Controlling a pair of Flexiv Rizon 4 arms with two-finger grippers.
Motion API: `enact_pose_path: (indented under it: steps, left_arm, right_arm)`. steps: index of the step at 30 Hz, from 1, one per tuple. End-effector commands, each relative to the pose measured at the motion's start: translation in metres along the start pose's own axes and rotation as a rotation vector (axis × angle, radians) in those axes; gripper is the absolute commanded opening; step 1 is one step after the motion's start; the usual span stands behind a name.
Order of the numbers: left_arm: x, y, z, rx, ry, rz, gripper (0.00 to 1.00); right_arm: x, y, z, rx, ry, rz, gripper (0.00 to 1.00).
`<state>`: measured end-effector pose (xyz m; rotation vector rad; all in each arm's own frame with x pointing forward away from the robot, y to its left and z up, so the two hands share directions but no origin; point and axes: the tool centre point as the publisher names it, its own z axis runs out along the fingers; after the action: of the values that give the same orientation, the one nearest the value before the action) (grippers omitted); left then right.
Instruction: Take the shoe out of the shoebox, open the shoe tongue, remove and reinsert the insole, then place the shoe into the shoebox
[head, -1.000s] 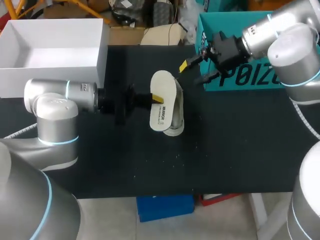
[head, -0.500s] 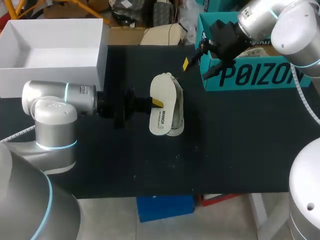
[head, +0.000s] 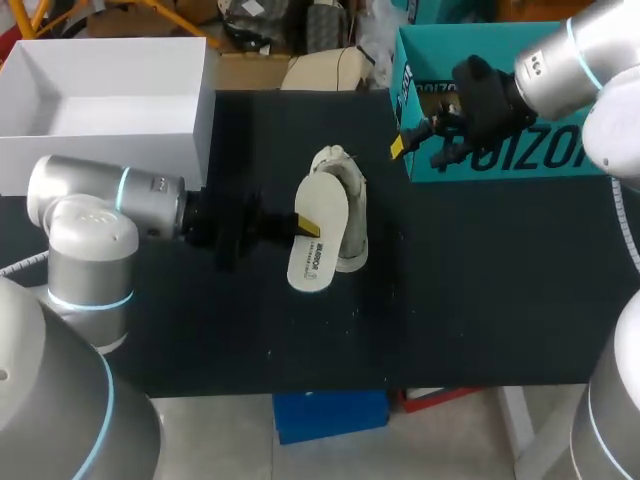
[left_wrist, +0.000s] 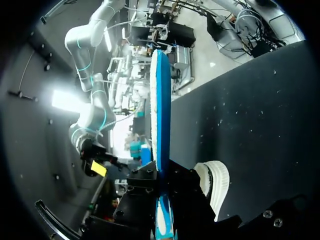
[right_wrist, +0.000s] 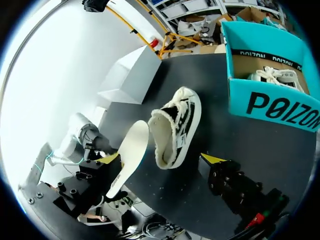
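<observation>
The cream insole (head: 318, 236) hangs over the black table with my left gripper (head: 308, 221) shut on its edge; in the left wrist view the insole (left_wrist: 160, 110) shows edge-on with a blue underside. The white fleece-lined shoe (head: 347, 212) stands upright just right of the insole, its opening facing up. In the right wrist view the insole (right_wrist: 128, 155) stands clear of the shoe (right_wrist: 178, 127). My right gripper (head: 420, 150) hovers open and empty at the teal shoebox's (head: 500, 166) left corner.
A second shoe (right_wrist: 277, 75) lies inside the teal shoebox (right_wrist: 270, 107). A large white open box (head: 110, 150) stands at the back left, behind my left arm. Bare black tabletop (head: 480, 290) stretches in front of and right of the shoe.
My left gripper has drawn the insole off the shoe, toward the front left. My right arm has shifted a little to the right, still by the teal box.
</observation>
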<state>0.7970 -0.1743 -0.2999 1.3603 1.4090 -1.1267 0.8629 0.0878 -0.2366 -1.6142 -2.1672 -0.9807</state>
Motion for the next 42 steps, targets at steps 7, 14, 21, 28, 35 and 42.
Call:
enact_pose_path:
  steps: [7,14,21,28,35,42]
  left_arm:
    - [-0.008,-0.026,-0.003,0.064,0.06,-0.026,0.0]
    - [-0.005,-0.036,-0.004,0.106,0.107,-0.041,0.0]
    - [0.001,-0.041,-0.001,0.117,0.125,-0.066,0.0]
    - [0.004,-0.045,0.002,0.129,0.136,-0.086,0.0]
    - [0.013,-0.053,0.001,0.19,0.244,-0.173,0.0]
    - [0.021,-0.048,-0.003,0.249,0.34,-0.227,0.0]
  right_arm:
    - [0.005,-0.01,-0.006,-0.058,-0.013,0.002,1.0]
    - [0.006,-0.017,-0.004,-0.07,-0.056,-0.055,1.0]
    - [0.009,-0.034,-0.01,-0.122,-0.174,-0.13,1.0]
    - [0.01,-0.047,-0.01,-0.13,-0.189,-0.14,1.0]
    - [0.008,-0.051,-0.007,-0.098,-0.181,-0.129,1.0]
    - [0.008,-0.051,-0.007,-0.098,-0.181,-0.129,1.0]
